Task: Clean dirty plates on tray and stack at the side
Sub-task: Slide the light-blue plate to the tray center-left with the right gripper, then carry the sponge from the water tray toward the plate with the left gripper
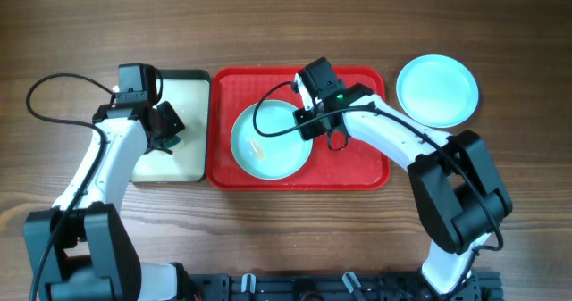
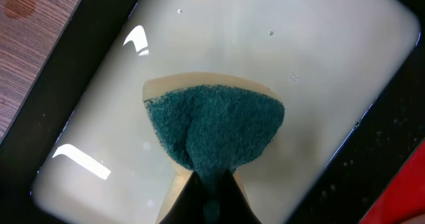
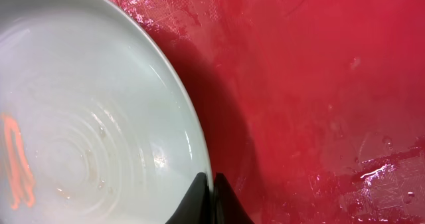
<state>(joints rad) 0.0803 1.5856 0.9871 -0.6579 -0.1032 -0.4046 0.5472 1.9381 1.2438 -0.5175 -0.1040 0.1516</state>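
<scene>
- Wood-grain table [image 1: 518, 33] runs under everything in the overhead view; the red tray [image 1: 357, 178] sits at its middle, with a black-rimmed cream tray [image 1: 188, 96] just beside it at 9 o'clock
- one aqua plate [image 1: 272, 140] lies in the red tray's left half; a second aqua plate [image 1: 437, 90] rests on the bare table just beside the tray, at 2 o'clock from it
- the right gripper [image 1: 310, 125] meets the first plate's rim at about 2 o'clock; overhead, its fingers are hidden under the wrist; the right wrist view shows them pinched tight on that rim, one inside it and one outside
- the right wrist view also brings out an orange streak [image 3: 16, 161] on the plate's floor and wet patches [image 3: 372, 177] on the tray; overhead the streak is only a pale smear
- the left gripper [image 1: 170, 133] hangs over the cream tray's middle; overhead, only a dark green bit shows at its tip; the left wrist view shows a green sponge [image 2: 216, 127] with a tan backing, clamped between closed fingers; whether it touches the cream floor I cannot tell
- a corner of the red tray shows at 4 o'clock in the left wrist view
</scene>
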